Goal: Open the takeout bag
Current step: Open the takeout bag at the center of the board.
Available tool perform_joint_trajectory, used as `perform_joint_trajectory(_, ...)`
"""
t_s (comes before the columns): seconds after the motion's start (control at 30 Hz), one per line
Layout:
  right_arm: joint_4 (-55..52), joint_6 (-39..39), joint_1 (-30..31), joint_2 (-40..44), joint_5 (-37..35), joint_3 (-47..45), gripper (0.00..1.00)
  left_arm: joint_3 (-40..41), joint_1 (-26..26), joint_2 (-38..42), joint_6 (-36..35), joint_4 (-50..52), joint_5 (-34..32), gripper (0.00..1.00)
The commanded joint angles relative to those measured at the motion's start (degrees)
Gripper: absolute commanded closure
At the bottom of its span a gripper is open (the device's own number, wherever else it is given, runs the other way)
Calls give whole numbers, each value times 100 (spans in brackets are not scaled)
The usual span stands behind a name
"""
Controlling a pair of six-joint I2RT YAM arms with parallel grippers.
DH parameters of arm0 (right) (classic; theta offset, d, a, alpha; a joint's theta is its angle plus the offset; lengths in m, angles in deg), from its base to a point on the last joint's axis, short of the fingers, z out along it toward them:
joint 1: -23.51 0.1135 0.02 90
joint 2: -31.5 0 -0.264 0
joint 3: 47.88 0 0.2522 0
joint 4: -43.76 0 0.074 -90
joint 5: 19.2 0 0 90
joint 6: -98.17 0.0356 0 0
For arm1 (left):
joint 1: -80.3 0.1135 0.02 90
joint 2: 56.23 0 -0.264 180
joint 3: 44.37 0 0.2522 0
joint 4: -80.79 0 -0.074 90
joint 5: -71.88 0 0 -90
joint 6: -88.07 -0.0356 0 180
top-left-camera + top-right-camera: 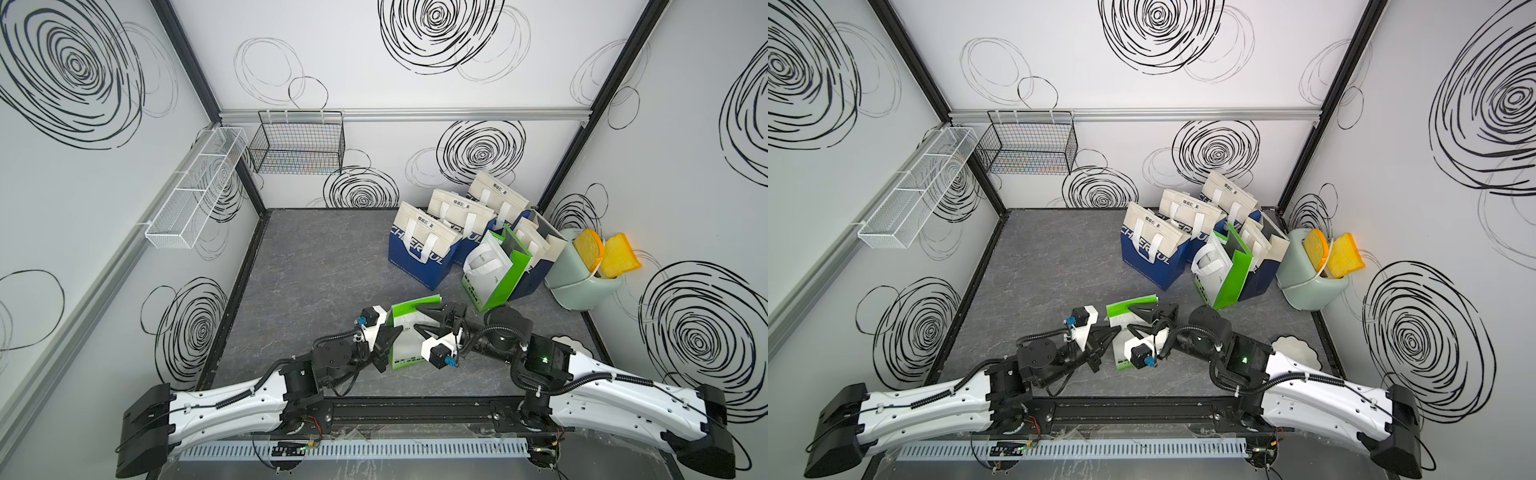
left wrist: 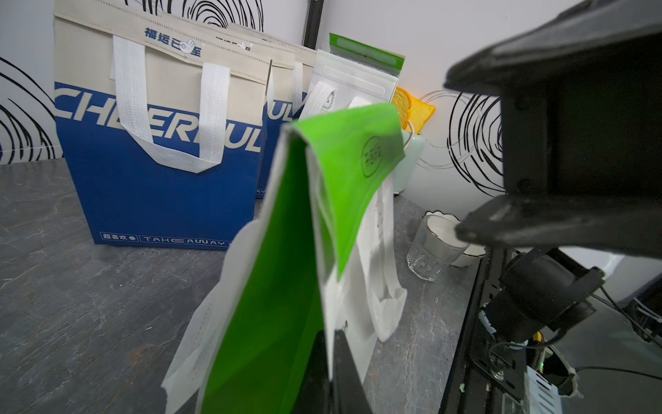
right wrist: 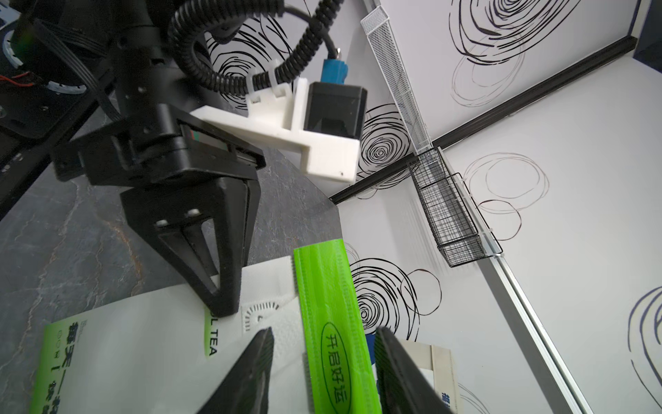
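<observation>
The takeout bag (image 1: 409, 336) is white with green sides and a green top flap (image 3: 329, 304), and it stands at the front middle of the table in both top views (image 1: 1121, 322). My left gripper (image 2: 331, 344) is shut on the bag's side edge, with one finger on the green gusset and one on the white face. It shows in a top view (image 1: 388, 338) and in the right wrist view (image 3: 222, 304). My right gripper (image 3: 324, 333) is open at the bag's top. Its jaws straddle the green flap with gaps on both sides. In a top view it (image 1: 419, 320) comes in from the right.
Several blue and beige bags (image 1: 424, 245) and another green and white bag (image 1: 494, 270) stand at the back right. Beside them is a pale green bucket (image 1: 582, 274) holding yellow and orange sponges. A glass (image 2: 433, 247) and a white bowl (image 1: 1296, 351) sit at the right front. Wire baskets (image 1: 299, 145) hang on the walls.
</observation>
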Motion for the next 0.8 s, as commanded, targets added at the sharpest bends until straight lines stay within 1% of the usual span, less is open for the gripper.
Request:
perform_joint_trajectory(0.0,409,-138,68,-141,-24,-6,50,-104,44,-8,48,-323,153,100)
perform_joint_trajectory(0.4,743,-383,71,-765,-195,127,50,-52,54,17,-302,-523,715,100)
perform_joint_trajectory(0.67,1197,-541,70,-955,-518,172,49,-42,53,27,-400,-531,758,100)
perform_joint_trajectory(0.77,1332,-667,92,-1056,-676,146,45,-51,53,14,-397,-541,779,100)
